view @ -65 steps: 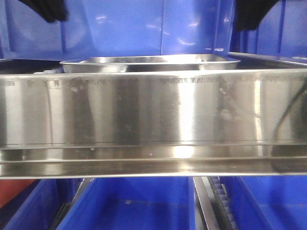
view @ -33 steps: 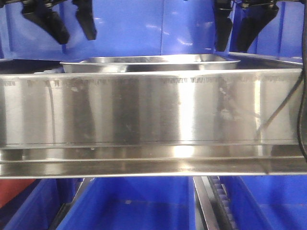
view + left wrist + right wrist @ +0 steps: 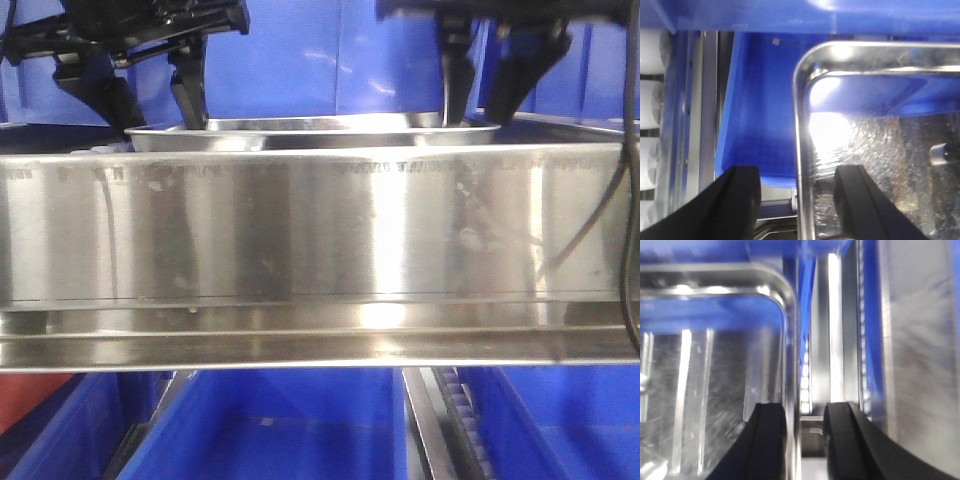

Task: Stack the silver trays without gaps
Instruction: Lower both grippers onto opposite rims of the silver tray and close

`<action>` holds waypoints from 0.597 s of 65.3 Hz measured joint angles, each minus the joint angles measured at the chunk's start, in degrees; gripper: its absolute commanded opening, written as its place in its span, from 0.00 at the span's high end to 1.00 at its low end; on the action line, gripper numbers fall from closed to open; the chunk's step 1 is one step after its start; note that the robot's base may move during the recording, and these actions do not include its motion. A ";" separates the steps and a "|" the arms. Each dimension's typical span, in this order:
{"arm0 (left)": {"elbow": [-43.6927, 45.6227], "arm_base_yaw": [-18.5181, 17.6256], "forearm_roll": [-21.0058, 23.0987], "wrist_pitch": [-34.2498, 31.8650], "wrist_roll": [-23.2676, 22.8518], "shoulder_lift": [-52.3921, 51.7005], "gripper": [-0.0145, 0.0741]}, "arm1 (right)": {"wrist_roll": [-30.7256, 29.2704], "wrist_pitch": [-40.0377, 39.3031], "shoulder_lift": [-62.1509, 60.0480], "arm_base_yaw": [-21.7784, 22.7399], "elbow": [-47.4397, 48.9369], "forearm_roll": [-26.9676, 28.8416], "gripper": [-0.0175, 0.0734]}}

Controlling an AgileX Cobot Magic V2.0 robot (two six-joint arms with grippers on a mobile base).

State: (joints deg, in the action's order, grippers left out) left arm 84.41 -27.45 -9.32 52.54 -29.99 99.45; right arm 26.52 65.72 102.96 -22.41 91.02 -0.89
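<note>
- Behind the long brushed-steel shelf rail [image 3: 320,230] and in front of the blue plastic bins [image 3: 300,60]: a shallow rectangular silver tray [image 3: 310,132] of shiny stainless steel, level, with only its rim and upper wall showing in the front view.
- From the wrist views: rounded corners, a flat flared rim, sloped walls and a scuffed mirror floor full of blue reflections.
- Wide spread on the left end effector [image 3: 150,100], astride the tray's left rim near a corner, one finger outside over blue plastic, the other over the tray floor.
- Narrower opening on the right end effector [image 3: 485,100], straddling the right rim; contact with the metal impossible to tell.
- Outside the left rim, a blue gap, then steel strips and white rollers [image 3: 650,100].
- Outside the right rim, only a slim slot before upright steel channels [image 3: 835,315].
</note>
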 measured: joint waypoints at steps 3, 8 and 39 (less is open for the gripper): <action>0.00 0.00 0.00 0.14 0.00 0.00 0.55 | 0.00 0.04 0.34 0.00 -0.12 0.27 0.67; -0.10 0.00 -0.11 0.29 0.00 0.00 0.55 | 0.00 0.13 0.94 0.00 -0.12 0.89 0.67; -1.84 0.00 -0.24 1.11 0.00 0.00 0.63 | 0.11 0.13 1.05 0.00 -0.12 1.31 0.67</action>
State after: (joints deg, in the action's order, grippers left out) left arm 82.58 -27.45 -9.55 53.64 -29.99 99.45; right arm 26.64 65.85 104.00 -22.41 90.91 0.42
